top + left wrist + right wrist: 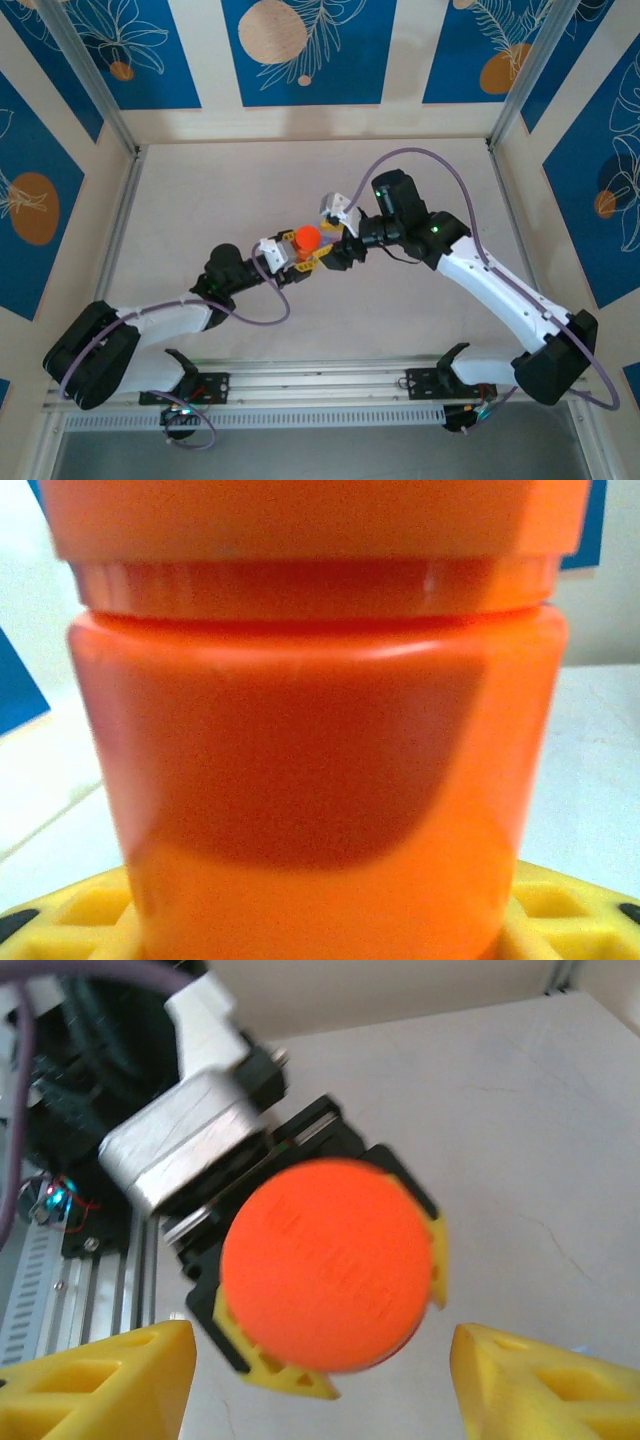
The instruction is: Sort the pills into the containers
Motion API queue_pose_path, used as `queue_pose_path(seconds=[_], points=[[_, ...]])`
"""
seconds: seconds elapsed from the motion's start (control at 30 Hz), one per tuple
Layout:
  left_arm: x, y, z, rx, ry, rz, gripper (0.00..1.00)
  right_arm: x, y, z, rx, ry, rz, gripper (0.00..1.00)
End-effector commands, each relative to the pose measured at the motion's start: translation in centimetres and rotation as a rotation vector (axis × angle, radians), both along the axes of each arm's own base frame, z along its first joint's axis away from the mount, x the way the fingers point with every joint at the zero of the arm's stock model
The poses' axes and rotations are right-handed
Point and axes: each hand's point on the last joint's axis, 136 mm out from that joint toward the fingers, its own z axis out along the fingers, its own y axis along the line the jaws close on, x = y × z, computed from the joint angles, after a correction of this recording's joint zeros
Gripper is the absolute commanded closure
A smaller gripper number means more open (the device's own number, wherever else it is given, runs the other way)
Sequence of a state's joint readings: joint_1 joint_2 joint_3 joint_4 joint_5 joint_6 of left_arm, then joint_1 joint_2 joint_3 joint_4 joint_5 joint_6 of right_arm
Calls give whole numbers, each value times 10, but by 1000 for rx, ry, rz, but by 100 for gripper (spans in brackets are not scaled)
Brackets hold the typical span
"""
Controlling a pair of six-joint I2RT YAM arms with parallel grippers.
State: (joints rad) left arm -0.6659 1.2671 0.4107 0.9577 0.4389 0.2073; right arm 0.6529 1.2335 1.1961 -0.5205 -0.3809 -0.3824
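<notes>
1. My left jaws are clamped on the orange bottle (307, 240), which is held upright in the air above the middle of the table (200, 190).
2. Its cap (325, 1260) is on.
3. My right jaws stand apart just over the cap, a yellow finger (100, 1385) on either side, neither touching it.

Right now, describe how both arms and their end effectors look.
Both arms are white-shelled with black joints: the left arm and right arm. A purple cable loops along each. The left end effector and right end effector have yellow, lattice-cut fingers on black mounts.
</notes>
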Motion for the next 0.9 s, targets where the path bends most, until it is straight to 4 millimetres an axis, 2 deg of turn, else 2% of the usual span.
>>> queue_pose_path(seconds=[0.0,0.23,0.37,0.53,0.87], points=[[-12,-4,37,-96,-84,-70,100,-18,-2,-9,-27,-77,131,31],[-21,-12,37,-93,-60,-154,100,0,11,-17,-97,-96,150,29],[-20,-13,34,-82,-53,-152,100,3,21,-21,-120,-100,166,29],[-20,-13,28,-62,-41,-152,100,1,29,-13,-113,-114,178,29],[-19,-16,21,-51,-24,-165,100,-12,27,1,-96,-155,230,32]])
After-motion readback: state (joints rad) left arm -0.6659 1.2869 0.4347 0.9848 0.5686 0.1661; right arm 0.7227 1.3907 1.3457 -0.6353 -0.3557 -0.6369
